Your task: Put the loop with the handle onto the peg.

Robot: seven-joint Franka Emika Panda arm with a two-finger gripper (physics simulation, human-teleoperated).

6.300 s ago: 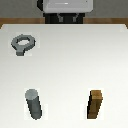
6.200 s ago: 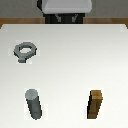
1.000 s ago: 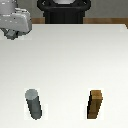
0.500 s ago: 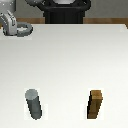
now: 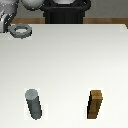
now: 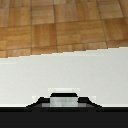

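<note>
The loop with the handle (image 5: pixel 20 31) is a flat grey ring. It hangs at the exterior view's upper left, above the white table's far corner. My gripper (image 5: pixel 10 27) is shut on its handle end, and the ring sticks out toward the exterior view's right. The peg (image 5: pixel 34 104) is a dark grey upright cylinder near the front of the table, well away from the gripper. In the wrist view a pale grey piece of the loop (image 6: pixel 64 99) shows between dark finger shapes; the peg is not in that view.
A brown wooden block (image 5: pixel 96 104) stands upright to the exterior view's right of the peg, about as tall as it. The white table (image 5: pixel 75 60) spreads between them and the gripper. The robot's dark base (image 5: pixel 65 12) is at the back; wooden floor (image 6: pixel 60 25) lies beyond the table edge.
The gripper came down over the loop at the far left corner. It has since risen and shifted left, lifting the loop off the table so the ring now shows beside it.
</note>
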